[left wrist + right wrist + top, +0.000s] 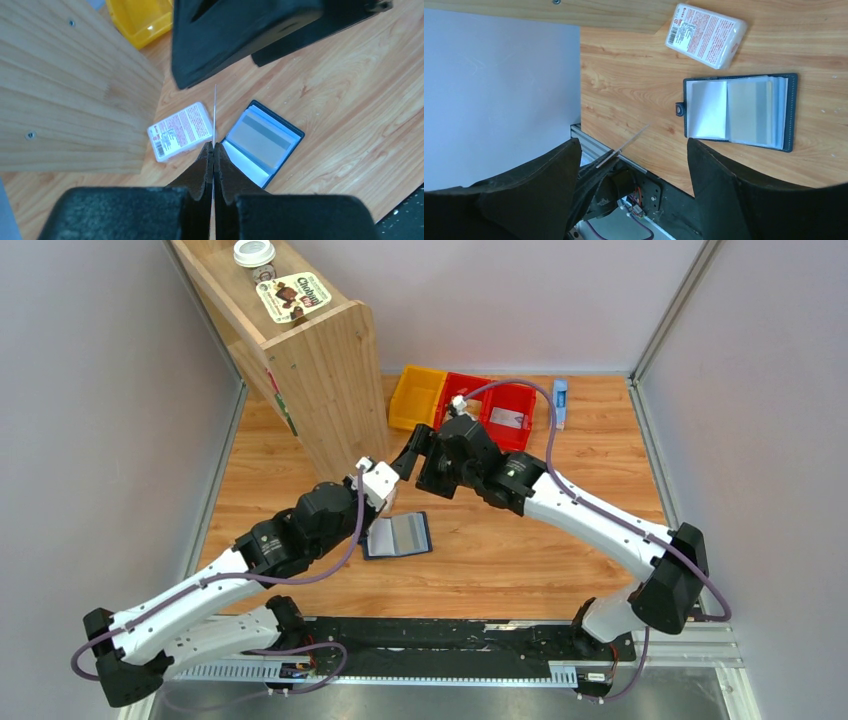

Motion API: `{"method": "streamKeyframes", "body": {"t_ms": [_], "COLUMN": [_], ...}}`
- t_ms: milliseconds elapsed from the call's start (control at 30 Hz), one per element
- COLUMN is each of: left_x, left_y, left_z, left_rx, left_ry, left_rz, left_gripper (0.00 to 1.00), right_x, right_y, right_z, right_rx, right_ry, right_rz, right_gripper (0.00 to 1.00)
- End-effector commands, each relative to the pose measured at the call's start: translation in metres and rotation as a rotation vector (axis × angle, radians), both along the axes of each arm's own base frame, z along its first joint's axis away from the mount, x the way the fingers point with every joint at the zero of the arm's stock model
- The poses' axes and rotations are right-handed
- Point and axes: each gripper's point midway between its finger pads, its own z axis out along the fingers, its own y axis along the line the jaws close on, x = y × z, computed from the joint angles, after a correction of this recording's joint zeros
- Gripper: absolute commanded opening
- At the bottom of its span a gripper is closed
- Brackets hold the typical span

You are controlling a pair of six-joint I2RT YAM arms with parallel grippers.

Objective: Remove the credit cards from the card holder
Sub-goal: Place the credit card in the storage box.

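The navy card holder [397, 536] lies open on the table, with a tan card [749, 111] showing in its clear pockets. My left gripper [214, 146] is shut on a thin credit card [215, 112], seen edge-on and held upright above the table. The right gripper [632, 142] hangs just beyond it, jaws wide open. That card [624, 146] stands between its fingers and touches neither. In the top view both grippers meet above the holder, the left [372, 478] below the right [408, 458]. Another pale card [508, 419] lies in the red bin [490, 390].
A pink-and-white packet [180, 131] lies left of the holder, beside the tall wooden shelf [310, 370]. A yellow bin [417, 395] stands by the red bin at the back. A slim blue-and-white box [560, 400] lies right of them.
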Motion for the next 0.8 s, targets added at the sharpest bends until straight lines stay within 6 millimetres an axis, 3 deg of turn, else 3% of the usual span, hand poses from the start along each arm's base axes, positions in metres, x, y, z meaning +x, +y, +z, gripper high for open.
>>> {"method": "streamKeyframes", "body": {"t_ms": [0, 133, 367, 533, 700, 767], "left_x": [0.011, 0.012, 0.012, 0.008, 0.006, 0.006], "left_y": [-0.007, -0.012, -0.017, -0.019, -0.018, -0.017], "left_z": [0.025, 0.025, 0.026, 0.021, 0.018, 0.020], "left_rx": [0.058, 0.081, 0.100, 0.123, 0.115, 0.093], "left_ry": [-0.141, -0.165, -0.199, -0.207, -0.200, -0.196], "left_rz": [-0.014, -0.015, -0.005, -0.013, -0.012, 0.008], "left_gripper": [0.00, 0.00, 0.00, 0.00, 0.00, 0.07], "right_x": [0.003, -0.005, -0.009, -0.006, -0.001, 0.002], "right_y": [0.017, 0.023, 0.029, 0.024, 0.019, 0.018], "right_z": [0.021, 0.015, 0.002, -0.002, 0.000, 0.001], "right_rx": [0.072, 0.075, 0.073, 0.076, 0.095, 0.103], "right_ry": [0.002, 0.039, 0.085, 0.096, 0.088, 0.083], "right_rz": [-0.007, 0.037, 0.054, 0.019, -0.005, -0.014], "right_gripper": [0.79, 0.75, 0.57, 0.37, 0.09, 0.00]}}
